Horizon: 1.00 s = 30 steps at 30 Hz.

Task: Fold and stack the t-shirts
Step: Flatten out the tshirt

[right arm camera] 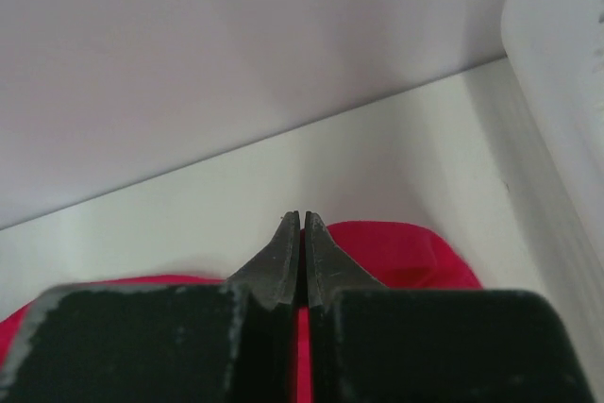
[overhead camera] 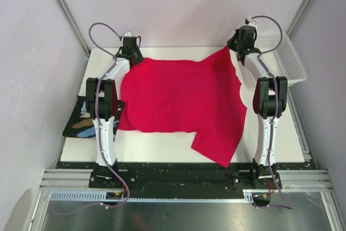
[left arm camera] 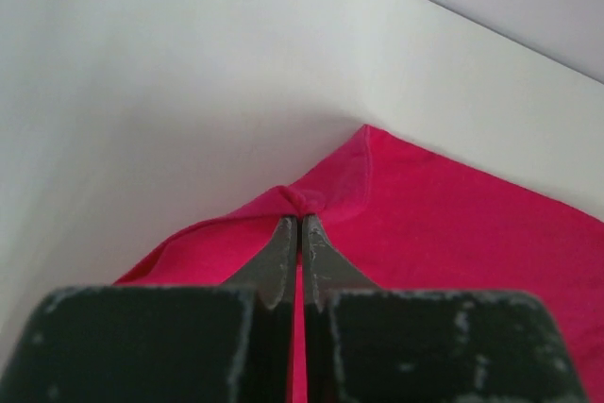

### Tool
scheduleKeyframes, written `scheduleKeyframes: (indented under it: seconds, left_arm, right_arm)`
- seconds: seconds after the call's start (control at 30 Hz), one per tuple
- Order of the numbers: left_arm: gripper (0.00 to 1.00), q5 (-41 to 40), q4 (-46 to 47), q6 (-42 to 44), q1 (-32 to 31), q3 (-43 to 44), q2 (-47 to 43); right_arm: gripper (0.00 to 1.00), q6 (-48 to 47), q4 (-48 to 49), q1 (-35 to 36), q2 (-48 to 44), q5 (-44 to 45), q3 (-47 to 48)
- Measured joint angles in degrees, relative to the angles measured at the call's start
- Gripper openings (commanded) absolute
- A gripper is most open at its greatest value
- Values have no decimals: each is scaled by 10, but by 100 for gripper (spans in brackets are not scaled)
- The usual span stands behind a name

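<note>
Plain crimson-pink cloth t-shirt (overhead camera: 178, 98) lies spread and rumpled on the white surface (overhead camera: 162, 150) between the arms. Left gripper (left arm camera: 300, 224) is clenched on a pinch of its far-left edge. Right gripper (right arm camera: 302, 219) is clenched on its far-right corner, near the white plastic mesh basket (overhead camera: 286, 58). Black cloth t-shirt (overhead camera: 78, 123) hangs over the surface's left edge, its tan and light-blue print too small to read.
</note>
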Motion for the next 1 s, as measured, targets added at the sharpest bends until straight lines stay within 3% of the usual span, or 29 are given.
scheduleKeyframes:
  seconds: [0.17,0.23,0.37,0.43,0.47,0.57,0.67,0.77,1.0]
  left_arm:
    - [0,10,1,0,8,52,45]
    - [7,12,2,-1,12,76,58]
    - [70,19,12,-7,28,122,84]
    - [89,25,19,-16,42,126,89]
    - [93,28,19,-21,50,126,89]
    - [97,40,19,-30,72,125,90]
    - [95,57,25,-31,87,107,80]
    - [91,76,26,-33,89,44,39]
    - [84,103,29,-52,66,-212,-180]
  right_arm:
    - [0,-6,-12,1,47,0,79]
    - [14,-7,-15,2,64,5,116]
    - [60,-9,-33,2,108,15,209]
    - [74,-12,-47,2,133,16,254]
    - [78,-12,-53,2,140,16,269]
    - [81,-14,-82,2,143,17,272]
    - [78,-10,-111,2,133,16,254]
    - [75,-1,-146,3,85,14,177]
    - [67,50,-172,0,-184,-11,-186]
